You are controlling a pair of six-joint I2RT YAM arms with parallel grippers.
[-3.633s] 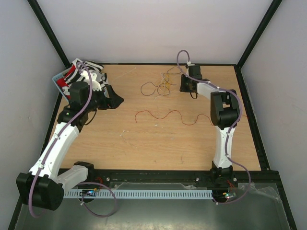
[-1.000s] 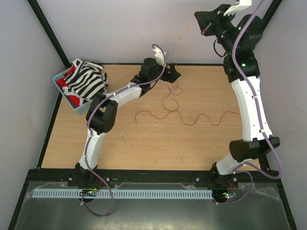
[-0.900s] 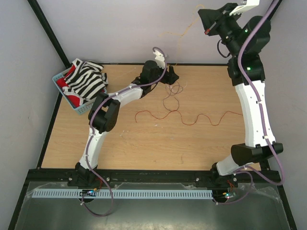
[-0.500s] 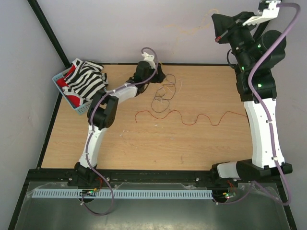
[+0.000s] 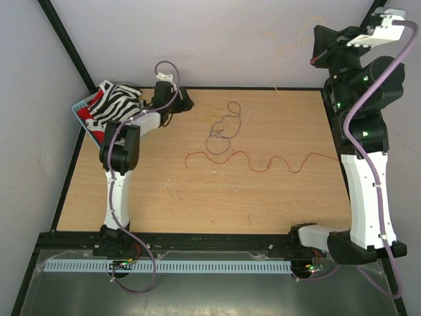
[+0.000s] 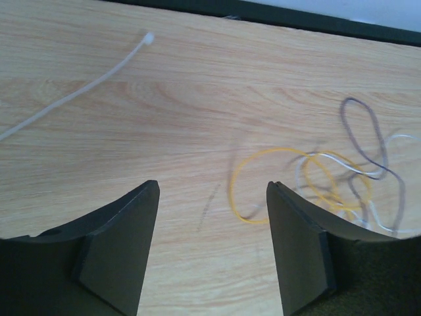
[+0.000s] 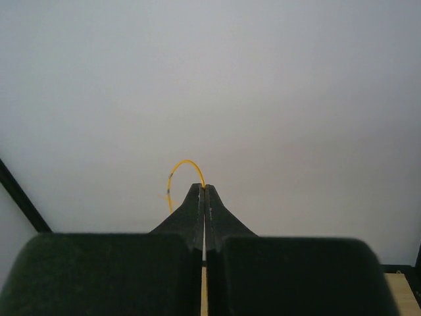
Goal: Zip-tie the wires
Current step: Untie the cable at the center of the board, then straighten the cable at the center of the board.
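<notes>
Premises are presenting as a robotics laboratory test cell, not a home or shop. Plain white panels (image 5: 197,39) are closing in the bench on three sides, and black frame posts (image 5: 66,46) are running up the corners. Two white-and-black robot arms, left arm (image 5: 117,178) and right arm (image 5: 365,178), are standing bolted to a black rail (image 5: 217,242) at the near edge of a wood-grain table (image 5: 197,197). Purple cables (image 5: 164,64) are trailing along both arms. A slotted white cable duct (image 5: 210,266) is lying on sheet metal (image 5: 230,296) in front. Thin curly wires (image 5: 223,125) are lying loose on the board; a blue basket (image 5: 79,108) is holding striped cloth (image 5: 115,105).
</notes>
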